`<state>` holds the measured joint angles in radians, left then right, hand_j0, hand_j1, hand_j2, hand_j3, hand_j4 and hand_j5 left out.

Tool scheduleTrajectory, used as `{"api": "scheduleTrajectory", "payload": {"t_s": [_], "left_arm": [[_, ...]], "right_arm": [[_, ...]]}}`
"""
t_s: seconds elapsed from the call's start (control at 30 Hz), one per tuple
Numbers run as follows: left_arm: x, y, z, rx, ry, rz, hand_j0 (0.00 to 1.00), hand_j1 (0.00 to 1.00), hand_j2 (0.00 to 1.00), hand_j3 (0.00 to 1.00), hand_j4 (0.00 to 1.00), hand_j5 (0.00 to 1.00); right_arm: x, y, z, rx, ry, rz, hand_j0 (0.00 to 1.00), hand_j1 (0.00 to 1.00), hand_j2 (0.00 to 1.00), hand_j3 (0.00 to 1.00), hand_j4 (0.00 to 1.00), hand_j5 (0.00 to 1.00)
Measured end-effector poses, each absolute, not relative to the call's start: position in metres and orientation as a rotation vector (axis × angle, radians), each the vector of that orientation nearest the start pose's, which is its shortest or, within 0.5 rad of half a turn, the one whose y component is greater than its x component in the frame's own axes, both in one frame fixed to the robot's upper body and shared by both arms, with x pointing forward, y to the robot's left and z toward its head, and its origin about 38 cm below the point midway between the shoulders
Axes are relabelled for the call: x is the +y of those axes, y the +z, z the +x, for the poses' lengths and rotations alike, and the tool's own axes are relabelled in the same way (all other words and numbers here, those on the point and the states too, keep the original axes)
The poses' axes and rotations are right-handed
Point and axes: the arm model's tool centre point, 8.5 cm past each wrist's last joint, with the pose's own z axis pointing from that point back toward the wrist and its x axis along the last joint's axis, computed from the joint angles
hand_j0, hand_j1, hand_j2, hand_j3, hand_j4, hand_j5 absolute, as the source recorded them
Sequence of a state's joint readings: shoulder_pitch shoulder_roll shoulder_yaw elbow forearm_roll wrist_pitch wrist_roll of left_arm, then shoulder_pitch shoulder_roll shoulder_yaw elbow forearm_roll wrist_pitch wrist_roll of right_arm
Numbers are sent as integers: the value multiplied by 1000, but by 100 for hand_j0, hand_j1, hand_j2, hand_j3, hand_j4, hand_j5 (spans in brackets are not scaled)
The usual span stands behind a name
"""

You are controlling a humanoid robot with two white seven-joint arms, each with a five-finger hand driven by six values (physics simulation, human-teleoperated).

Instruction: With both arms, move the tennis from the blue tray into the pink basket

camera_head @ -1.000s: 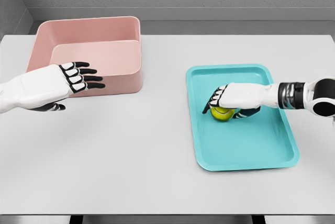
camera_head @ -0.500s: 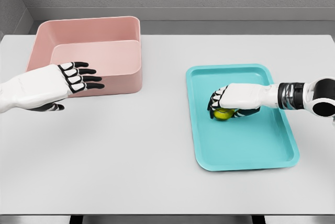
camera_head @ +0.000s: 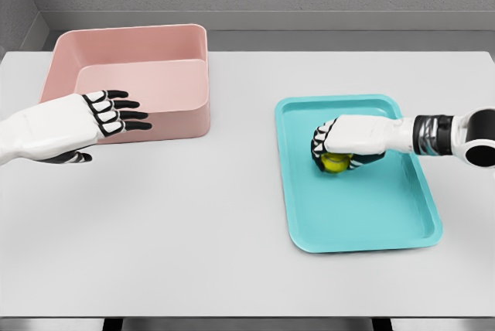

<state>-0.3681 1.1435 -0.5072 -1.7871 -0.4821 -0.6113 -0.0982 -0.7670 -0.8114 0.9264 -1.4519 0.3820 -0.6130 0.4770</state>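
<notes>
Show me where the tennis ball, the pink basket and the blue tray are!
tennis ball (camera_head: 336, 164), head view, yellow part showing under the right robot hand (camera_head: 340, 144).
pink basket (camera_head: 182, 122), head view, its front wall.
blue tray (camera_head: 363, 219), head view, its bare floor near the front.

No readable text, labels, brands, numbers or signs anywhere in view. Basket (camera_head: 186, 114), tray (camera_head: 363, 223), ball (camera_head: 336, 163) and counter (camera_head: 193, 223) are all plain, unmarked surfaces.
</notes>
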Motion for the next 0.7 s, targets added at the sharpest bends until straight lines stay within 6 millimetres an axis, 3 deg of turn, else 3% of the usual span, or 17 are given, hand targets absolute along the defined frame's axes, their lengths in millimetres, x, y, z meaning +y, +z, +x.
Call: {"api": "scheduleTrajectory", "payload": {"t_s": [0.33, 0.7], "left_arm": [[328, 253, 349, 2092, 2714, -732, 100, 100, 100, 100, 100, 100], [329, 257, 348, 2077, 2717, -741, 100, 100, 100, 100, 100, 100]], "right_arm": [[-234, 199, 414, 1816, -3010, 285, 28, 28, 28, 28, 28, 28], [-184, 215, 397, 1741, -2859, 255, 27, 27, 27, 27, 27, 27]]}}
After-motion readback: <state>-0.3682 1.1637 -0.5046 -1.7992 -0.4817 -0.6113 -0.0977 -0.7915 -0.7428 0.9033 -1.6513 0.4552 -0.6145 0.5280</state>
